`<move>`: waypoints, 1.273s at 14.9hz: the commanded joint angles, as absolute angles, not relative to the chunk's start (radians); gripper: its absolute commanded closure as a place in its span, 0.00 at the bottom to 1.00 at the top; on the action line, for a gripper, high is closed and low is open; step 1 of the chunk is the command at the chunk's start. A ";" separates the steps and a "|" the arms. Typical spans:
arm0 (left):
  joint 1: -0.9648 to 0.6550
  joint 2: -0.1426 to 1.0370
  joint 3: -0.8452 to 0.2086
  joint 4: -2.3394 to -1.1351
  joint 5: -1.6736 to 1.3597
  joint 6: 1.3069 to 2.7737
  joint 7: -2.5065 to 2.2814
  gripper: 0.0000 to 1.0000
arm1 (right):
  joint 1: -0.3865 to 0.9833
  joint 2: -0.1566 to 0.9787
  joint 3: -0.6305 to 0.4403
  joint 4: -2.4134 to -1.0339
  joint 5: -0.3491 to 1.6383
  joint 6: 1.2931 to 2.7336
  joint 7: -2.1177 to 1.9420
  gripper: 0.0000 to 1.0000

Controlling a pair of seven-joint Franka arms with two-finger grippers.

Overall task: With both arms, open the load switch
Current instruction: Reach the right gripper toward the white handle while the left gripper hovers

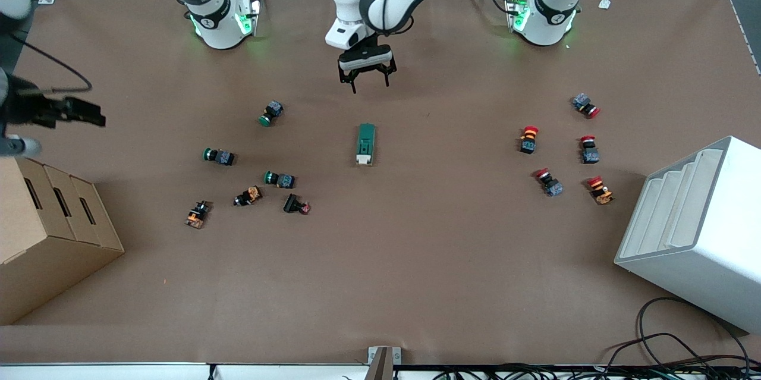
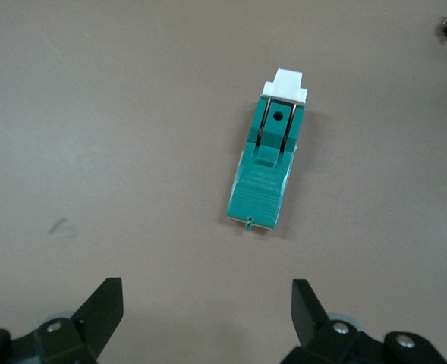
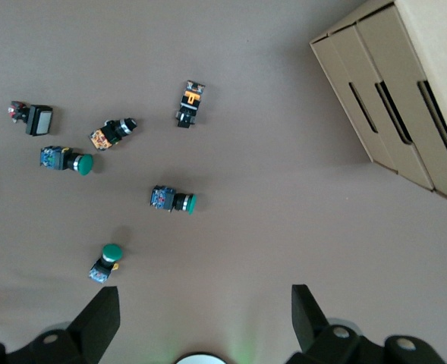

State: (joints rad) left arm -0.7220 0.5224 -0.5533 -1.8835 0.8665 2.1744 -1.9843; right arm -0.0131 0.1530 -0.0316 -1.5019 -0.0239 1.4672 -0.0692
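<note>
Load switch (image 1: 365, 144) flat on table, left claw (image 1: 368, 80) open above.

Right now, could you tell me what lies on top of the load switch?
Nothing rests on the load switch; its white lever is uncovered. The left gripper, open, hangs above the table beside it.

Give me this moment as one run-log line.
left pincer: open, over table near dark green rectangular load switch | right pincer: open, above green push buttons | switch: untouched, flat on brown table
</note>
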 commanded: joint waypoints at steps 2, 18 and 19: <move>-0.785 0.607 -0.551 -1.885 1.064 2.168 -2.131 0.01 | 0.038 0.164 -0.015 -1.494 -0.019 1.471 0.153 0.00; -0.847 0.773 -0.543 -1.925 1.637 1.994 -2.500 0.02 | 0.535 0.524 -0.015 -1.490 -0.018 1.644 1.464 0.00; -0.854 0.779 -0.542 -1.927 1.673 1.994 -2.531 0.02 | 0.563 0.557 -0.015 -1.488 -0.017 1.676 1.559 0.00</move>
State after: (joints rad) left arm -0.8309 0.7687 -0.5452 -1.9408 1.6212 2.0093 -2.4846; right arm 0.5162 0.4960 -0.0059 -1.5049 -0.0181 1.6422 1.4005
